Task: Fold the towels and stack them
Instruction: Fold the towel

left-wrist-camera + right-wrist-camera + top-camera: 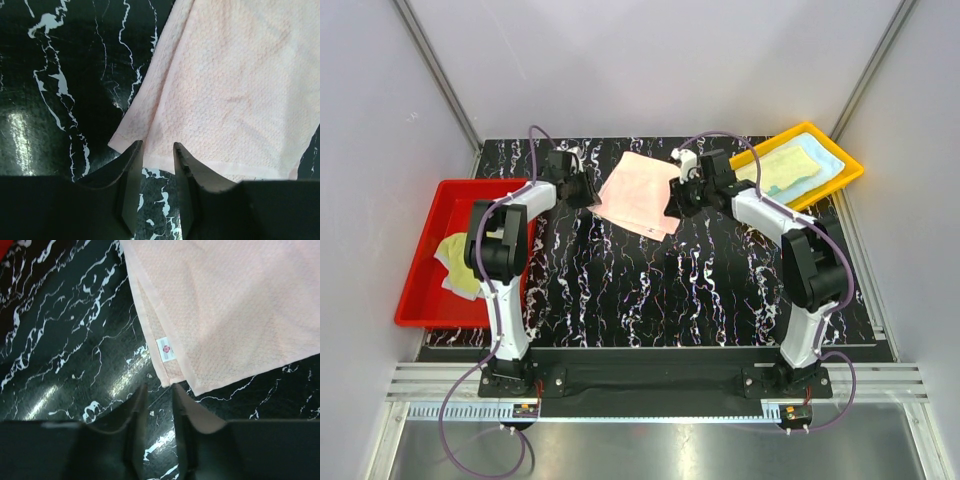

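Observation:
A peach-pink towel (pixel 638 193) lies folded on the black marbled table at the back centre. My left gripper (pixel 588 190) is at its left edge, open, with the towel's hem (pixel 200 165) between the fingertips. At the towel's right edge my right gripper (pixel 677 200) is open too; the towel's corner with a small white label (pixel 166 348) lies just beyond its tips, untouched. A pale yellow-green towel (pixel 780 170) on a light blue one (pixel 820 160) rests in the yellow tray. More crumpled towels (pixel 460 262) sit in the red tray.
A red tray (pixel 430 300) stands at the table's left edge and a yellow tray (pixel 848 165) at the back right. Grey walls close in the back and sides.

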